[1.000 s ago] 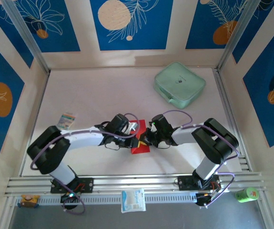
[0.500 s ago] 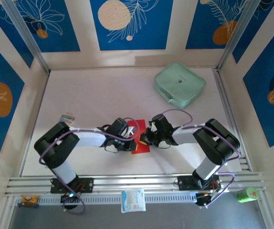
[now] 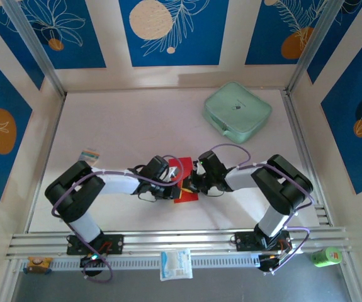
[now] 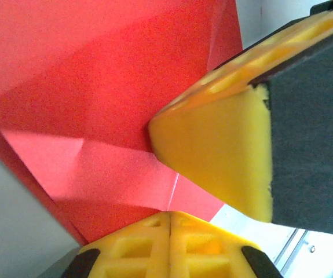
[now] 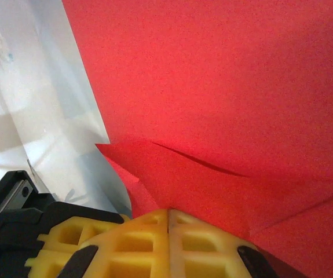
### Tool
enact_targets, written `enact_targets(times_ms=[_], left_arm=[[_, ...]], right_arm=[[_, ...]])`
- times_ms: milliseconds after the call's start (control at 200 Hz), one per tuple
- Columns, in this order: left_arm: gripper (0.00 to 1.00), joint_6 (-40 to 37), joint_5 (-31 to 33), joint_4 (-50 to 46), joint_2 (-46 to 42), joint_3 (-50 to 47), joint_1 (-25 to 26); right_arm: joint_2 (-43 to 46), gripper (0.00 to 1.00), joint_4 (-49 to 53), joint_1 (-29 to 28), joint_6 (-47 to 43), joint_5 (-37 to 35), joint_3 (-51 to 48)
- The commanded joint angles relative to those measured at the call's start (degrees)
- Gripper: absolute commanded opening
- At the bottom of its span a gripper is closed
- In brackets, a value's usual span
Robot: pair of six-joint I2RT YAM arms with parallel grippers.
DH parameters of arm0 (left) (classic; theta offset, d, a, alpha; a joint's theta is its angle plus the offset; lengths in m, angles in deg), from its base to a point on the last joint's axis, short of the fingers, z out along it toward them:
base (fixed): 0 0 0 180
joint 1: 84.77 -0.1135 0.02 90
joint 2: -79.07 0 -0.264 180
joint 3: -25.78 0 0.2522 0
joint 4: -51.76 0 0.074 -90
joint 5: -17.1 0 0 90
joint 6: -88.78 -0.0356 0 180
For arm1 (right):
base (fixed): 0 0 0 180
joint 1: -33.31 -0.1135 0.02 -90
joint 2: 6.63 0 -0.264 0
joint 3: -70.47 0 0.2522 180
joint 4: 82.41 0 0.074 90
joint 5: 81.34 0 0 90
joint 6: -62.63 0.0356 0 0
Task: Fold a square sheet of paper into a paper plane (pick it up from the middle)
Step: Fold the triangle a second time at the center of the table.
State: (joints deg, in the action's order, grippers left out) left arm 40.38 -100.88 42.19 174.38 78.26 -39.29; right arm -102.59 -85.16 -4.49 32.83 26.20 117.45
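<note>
"Red sheet of paper (image 3: 186, 183), from above: where does it lie?"
"On the pale table (image 3: 124, 126), near its front edge, between the two arms. The left gripper (image 3: 176, 186) and the right gripper (image 3: 193, 184) meet over it. The mint-green zip case (image 3: 237, 112) sits well apart at the back right, and a small printed packet (image 3: 88, 156) is off to the left."
"And the left wrist camera?"
"The sheet (image 4: 91, 87) is creased, with folded layers. The left gripper (image 4: 169, 219) has its yellow fingers pressed together at the paper's edge. The right gripper's fingertip (image 4: 212, 150) comes in from the right, its point against the red."
"The right wrist camera?"
"A folded flap of the sheet (image 5: 241, 75) runs to the right gripper (image 5: 169, 213), whose jaws are closed tight. I cannot tell whether either pair pinches paper."
</note>
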Motion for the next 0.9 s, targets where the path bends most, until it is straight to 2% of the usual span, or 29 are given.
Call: enact_targets(times_ms=[0,140,315,525,720,895], left_arm=[[0.00,0.4,0.2,-3.3,0.8,-2.2,-0.4],[0.00,2.4,-1.7,0.2,-2.1,-1.9,-0.5],[0.02,3.4,-0.4,-0.1,-5.6,0.5,-0.5],[0.00,3.3,0.6,-1.8,-1.4,1.5,-1.0],[0.00,4.1,4.6,-2.7,1.6,0.1,-1.3],[0.00,6.0,3.5,-1.0,1.1,-3.2,-1.5]], right_arm=[[-2.1,0.04,0.7,2.2,-1.7,-0.8,-0.9],[-2.8,0.04,-0.2,1.5,-0.5,0.2,-0.8],[-3.1,0.04,-0.8,1.7,0.4,0.4,-1.3],[-2.8,0.04,-0.5,1.7,0.7,0.4,-1.0],[-2.6,0.04,-0.7,1.5,0.8,0.4,-1.1],[-1.9,0.04,1.4,2.1,-0.5,-1.2,-0.4]])
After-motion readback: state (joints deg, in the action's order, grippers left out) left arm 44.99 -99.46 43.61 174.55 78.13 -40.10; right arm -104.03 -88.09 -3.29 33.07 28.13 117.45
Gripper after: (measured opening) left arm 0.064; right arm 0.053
